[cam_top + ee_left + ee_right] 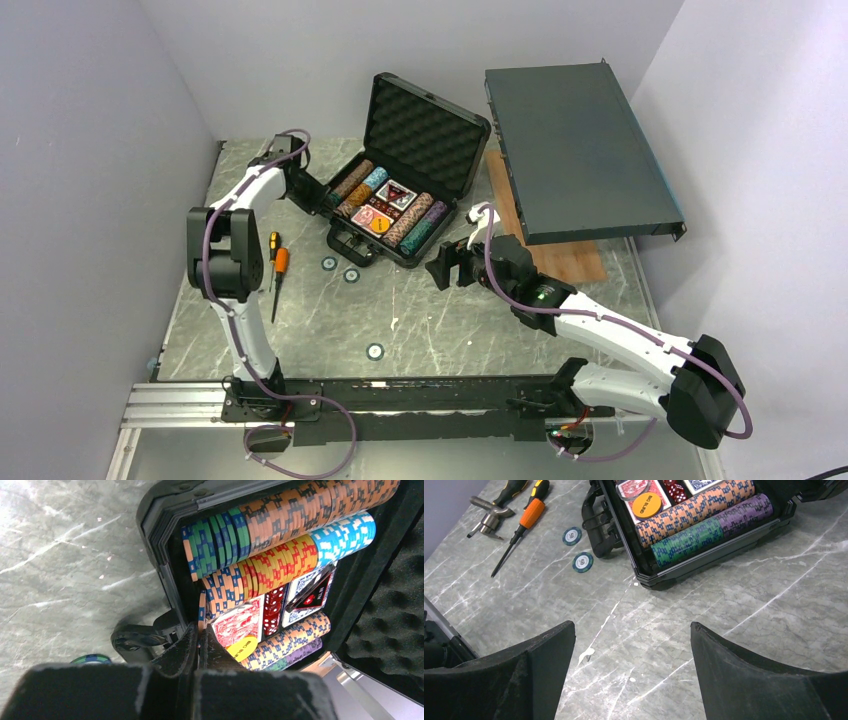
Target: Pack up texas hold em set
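The black case (432,165) lies open, its foam lid upright, with rows of poker chips (280,525), a red card deck (237,622), red dice (272,607) and a yellow button (243,647) inside. My left gripper (201,630) is at the case's left end (312,195), shut on a thin orange-and-blue chip (201,607) standing on edge at the end of a chip row. My right gripper (447,268) hovers wide open over bare table (631,625) just in front of the case's right corner, nothing between its fingers. Loose chips (329,263) (351,274) (375,351) lie on the table.
Orange-handled screwdrivers (280,268) and a hammer lie left of the case. A large flat dark grey metal box (580,150) sits at the back right on a wooden board (565,262). Two of the loose chips (572,535) (582,562) lie beside the case handle (594,525).
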You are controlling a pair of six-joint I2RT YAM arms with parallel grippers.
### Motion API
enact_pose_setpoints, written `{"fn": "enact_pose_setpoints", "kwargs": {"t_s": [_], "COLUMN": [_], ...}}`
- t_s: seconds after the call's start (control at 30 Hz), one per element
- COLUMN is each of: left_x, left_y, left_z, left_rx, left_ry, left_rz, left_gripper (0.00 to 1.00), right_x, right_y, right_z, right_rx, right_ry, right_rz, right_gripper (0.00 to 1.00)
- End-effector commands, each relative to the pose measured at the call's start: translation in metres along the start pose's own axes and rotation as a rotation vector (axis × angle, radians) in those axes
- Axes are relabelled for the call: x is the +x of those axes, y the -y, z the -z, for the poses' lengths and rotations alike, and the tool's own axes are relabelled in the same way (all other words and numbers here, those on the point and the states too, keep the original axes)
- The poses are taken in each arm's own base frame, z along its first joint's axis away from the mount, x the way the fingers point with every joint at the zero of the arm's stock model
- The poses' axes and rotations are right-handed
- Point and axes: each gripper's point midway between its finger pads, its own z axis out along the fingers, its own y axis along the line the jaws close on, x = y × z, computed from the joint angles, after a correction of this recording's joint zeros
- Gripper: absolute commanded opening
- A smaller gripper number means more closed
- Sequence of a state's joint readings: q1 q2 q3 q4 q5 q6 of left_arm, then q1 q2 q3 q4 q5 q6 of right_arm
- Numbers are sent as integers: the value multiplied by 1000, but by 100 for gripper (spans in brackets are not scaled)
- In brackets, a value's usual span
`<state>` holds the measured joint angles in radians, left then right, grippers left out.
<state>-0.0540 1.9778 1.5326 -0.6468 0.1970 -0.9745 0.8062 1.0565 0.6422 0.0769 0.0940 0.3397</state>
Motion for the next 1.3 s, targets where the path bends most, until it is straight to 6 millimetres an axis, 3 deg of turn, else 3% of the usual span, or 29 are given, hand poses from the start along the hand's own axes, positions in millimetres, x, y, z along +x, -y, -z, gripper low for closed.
{"fn": "enact_pose_setpoints", "kwargs": {"t_s": [0.0,0.4,0.53,0.77,0.97,1.13,1.27], "left_x": [-11,-12,-11,-10,-13,-19,-23], "left_y": [28,33,35,35,34,31,29], "left_z": [2,3,3,4,10,21,35], "left_rx": [80,88,95,99,94,98,123], "left_ry": [23,18,12,8,31,67,110], "left_rz": [-21,-17,-16,-23,-46,-90,-188], "left_gripper": [0,0,16,19,29,31,40], "right_x": [-11,-10,-10,-8,-8,-7,-7], "right_y": [-4,-4,-4,-5,-5,-4,-4], "right_z": [-1,-2,-3,-3,-3,-3,-3], "right_rx": [-22,-25,-26,-29,-29,-28,-27], "right_ry": [46,38,36,33,30,28,27], "right_rz": [3,3,1,1,1,1,3], "right_gripper": [87,87,87,87,87,87,87]}}
